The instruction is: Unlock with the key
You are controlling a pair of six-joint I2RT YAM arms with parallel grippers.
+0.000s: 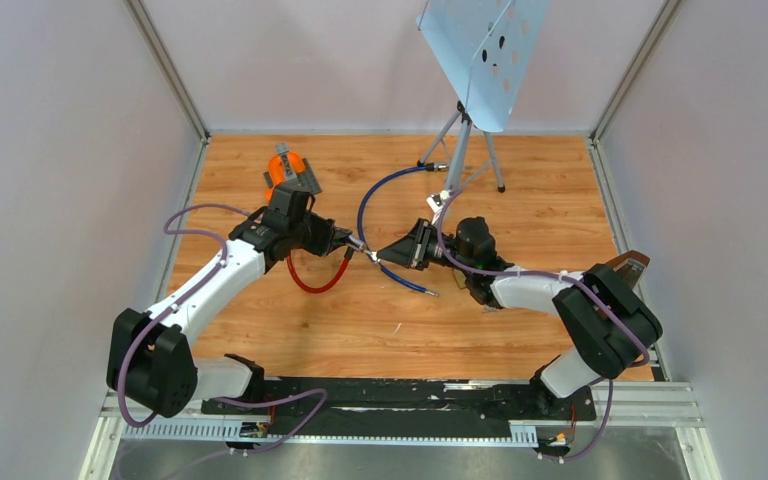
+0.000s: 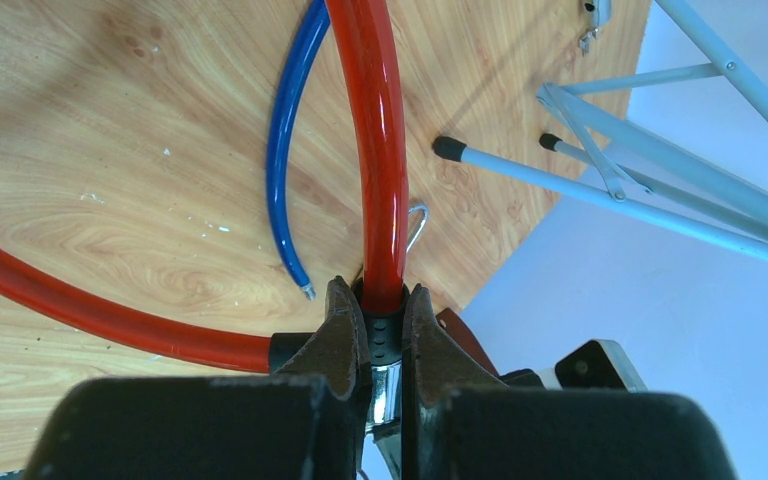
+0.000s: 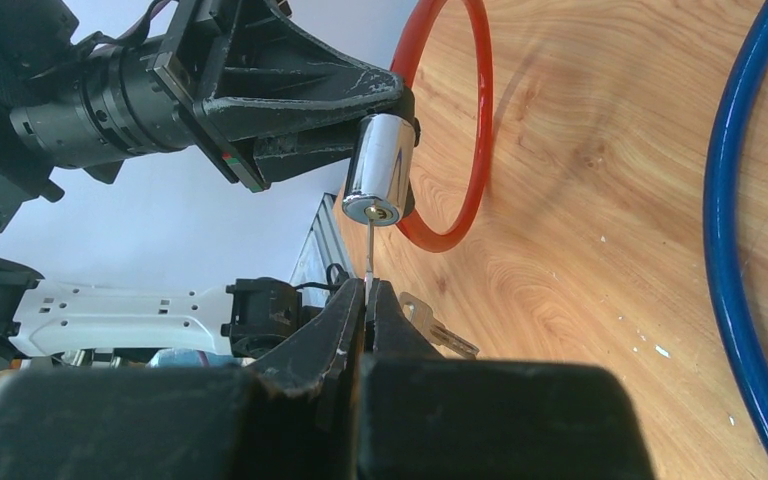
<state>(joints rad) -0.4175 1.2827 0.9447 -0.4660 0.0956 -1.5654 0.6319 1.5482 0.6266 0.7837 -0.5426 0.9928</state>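
Observation:
A red cable lock is held looped above the wooden table. My left gripper is shut on its black collar and chrome cylinder, holding the cylinder above the table; the red cable runs out between my fingers in the left wrist view. My right gripper is shut on a thin silver key, edge-on, whose tip sits in the keyhole on the cylinder's end face. A second key hangs beside the right fingers. The two grippers face each other at the table's middle.
A blue cable curves across the table behind and under the grippers, also seen in the right wrist view. A light-blue stand on tripod legs is at the back. An orange and grey object lies behind the left gripper.

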